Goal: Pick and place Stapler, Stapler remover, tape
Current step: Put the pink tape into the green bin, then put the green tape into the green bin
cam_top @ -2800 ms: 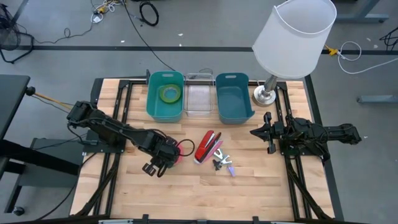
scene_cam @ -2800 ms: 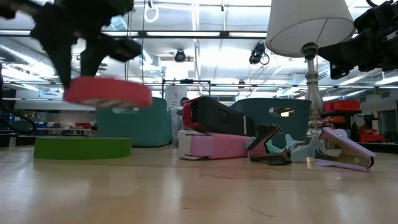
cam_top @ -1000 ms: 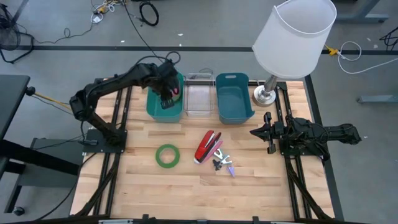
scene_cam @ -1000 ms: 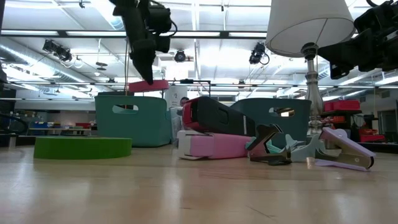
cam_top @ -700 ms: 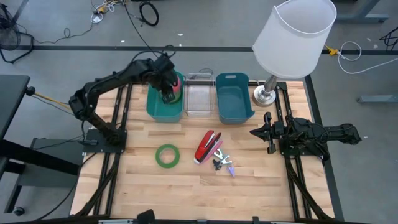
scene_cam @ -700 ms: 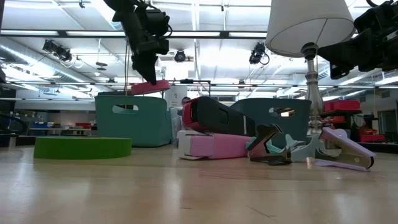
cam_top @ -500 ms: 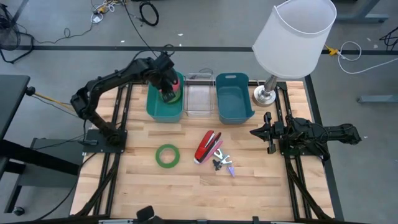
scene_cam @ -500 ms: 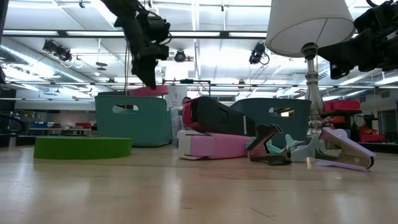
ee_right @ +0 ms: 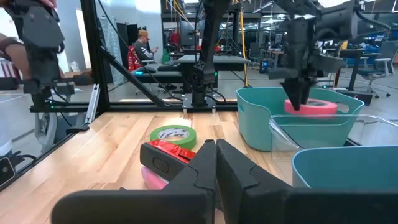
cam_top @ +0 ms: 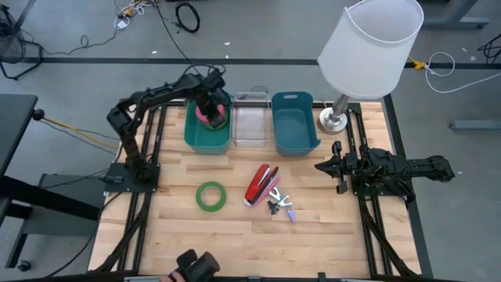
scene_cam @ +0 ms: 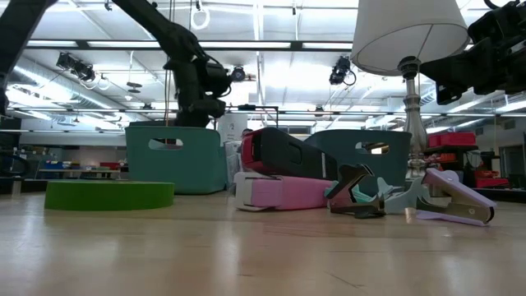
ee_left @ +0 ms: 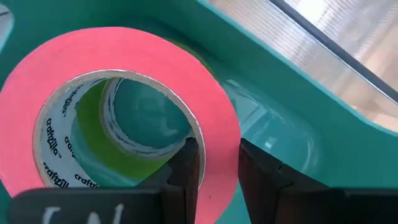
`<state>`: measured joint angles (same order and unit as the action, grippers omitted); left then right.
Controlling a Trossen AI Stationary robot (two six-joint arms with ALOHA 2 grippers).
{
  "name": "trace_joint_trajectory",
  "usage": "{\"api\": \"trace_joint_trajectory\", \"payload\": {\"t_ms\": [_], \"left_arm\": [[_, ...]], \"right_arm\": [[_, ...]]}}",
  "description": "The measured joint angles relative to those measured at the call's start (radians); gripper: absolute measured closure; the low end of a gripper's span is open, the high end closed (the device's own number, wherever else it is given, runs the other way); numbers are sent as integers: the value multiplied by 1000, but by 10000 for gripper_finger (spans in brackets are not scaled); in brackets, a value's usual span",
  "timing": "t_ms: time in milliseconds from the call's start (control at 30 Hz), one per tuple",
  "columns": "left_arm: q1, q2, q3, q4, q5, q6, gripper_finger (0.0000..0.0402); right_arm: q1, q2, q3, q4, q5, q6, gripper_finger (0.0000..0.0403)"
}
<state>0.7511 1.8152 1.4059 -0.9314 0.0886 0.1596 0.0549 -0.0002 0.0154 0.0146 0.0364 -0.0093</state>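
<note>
Over the left bin: left gripper (cam_top: 208,107) reaches down into the left bin (cam_top: 192,135), its fingers (ee_left: 186,168) pinching the wall of the pink tape (ee_left: 211,130), one finger inside the ring and one outside.
Left jaws: only a little apart, closed on the pink tape; the grip is not released yet.
Change: a moment ago the pink tape hung above the bin rim; now it is lowered inside the bin, so from table height only the arm shows above the rim.
Under the pink tape: a yellow-green roll (ee_left: 118,158) shows through its hole, lying on the bin floor.
Meaning for the task: I judge this as the end of a place step; opening the jaws should leave the pink tape in the bin.
Right gripper: right gripper (cam_top: 321,166) waits at the right side of the table, near the lamp (cam_top: 337,117), jaws shut and holding nothing.
On the table: green tape (cam_top: 210,196) lies flat near the middle, apart from the bins.
Stapler: red stapler (cam_top: 261,183) lies beside the green tape, on top of a pink one (scene_cam: 279,194).
Remover: three removers, dark (cam_top: 275,206), light grey and lilac (cam_top: 289,210), lie just beside the staplers.
Other bins: clear bin (cam_top: 252,125) and right bin (cam_top: 293,125) look without items.
Left to do: I judge the green tape, stapler and remover are not placed yet.
</note>
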Motion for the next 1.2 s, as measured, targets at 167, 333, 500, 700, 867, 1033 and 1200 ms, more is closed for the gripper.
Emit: {"api": "trace_joint_trajectory", "payload": {"t_ms": [167, 333, 500, 700, 867, 1033, 1200], "left_arm": [[0, 35, 0, 11, 7, -15, 303], [-9, 38, 0, 20, 13, -26, 303], [-11, 38, 0, 39, 15, -21, 303], [-15, 38, 0, 41, 13, -26, 263], [-16, 38, 0, 42, -11, -43, 203], [-16, 38, 10, 13, -13, -43, 170], [-16, 38, 79, -89, -13, -44, 168]], "right_arm": [[0, 0, 0, 0, 0, 0, 387], [0, 0, 0, 0, 0, 0, 387], [0, 0, 0, 0, 0, 0, 387], [0, 0, 0, 0, 0, 0, 387], [0, 0, 0, 0, 0, 0, 387], [0, 0, 0, 0, 0, 0, 387], [0, 0, 0, 0, 0, 0, 387]]}}
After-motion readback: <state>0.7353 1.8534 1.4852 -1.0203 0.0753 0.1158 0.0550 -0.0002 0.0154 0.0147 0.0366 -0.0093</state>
